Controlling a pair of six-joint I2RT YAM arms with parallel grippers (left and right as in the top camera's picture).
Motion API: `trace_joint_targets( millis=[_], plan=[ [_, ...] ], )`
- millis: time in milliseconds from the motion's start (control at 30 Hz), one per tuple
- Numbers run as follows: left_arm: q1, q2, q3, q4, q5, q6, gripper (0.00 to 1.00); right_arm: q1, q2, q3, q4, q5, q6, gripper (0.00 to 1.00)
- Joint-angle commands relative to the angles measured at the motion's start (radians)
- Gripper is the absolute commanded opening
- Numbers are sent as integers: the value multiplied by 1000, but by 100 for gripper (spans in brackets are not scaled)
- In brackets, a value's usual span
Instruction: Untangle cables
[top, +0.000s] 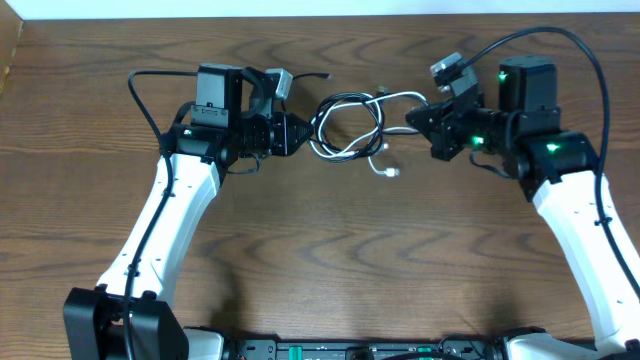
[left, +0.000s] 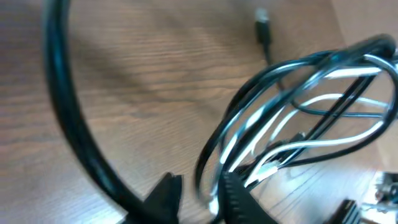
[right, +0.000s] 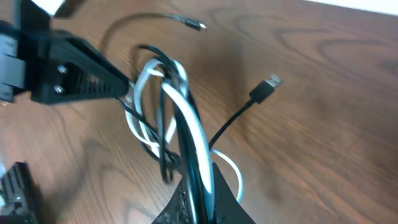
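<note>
Right hand grips tangled cables (top: 347, 98) over wood-grain table (top: 330, 262).

Table (top: 330, 260): we see brown wood with dark wavy grain, under and between the jaws.
Far edge: a white strip (top: 300, 7), beyond both jaws.
Light: soft, even.

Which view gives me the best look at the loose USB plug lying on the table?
Right wrist: the USB plug is sharp, its metal end and black cord plain, lying beside the looped cables. Overhead shows it only as a small pale speck; left wrist shows what is probably it, blurred.
</note>
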Motion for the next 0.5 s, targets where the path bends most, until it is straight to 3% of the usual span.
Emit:
trace_joint_targets(
  millis=[0,200,467],
  plan=[
    [4,17,-7,-7,-42,12,34,-45,-48,3,20,-129,-16,1],
    [-5,31,-7,-3,-43,11,47,-63,-42,2,19,-164,-16,1],
    [-100,53,-7,45,-43,-48,54,-62,-23,2,16,-163,-5,1]
  ],
)
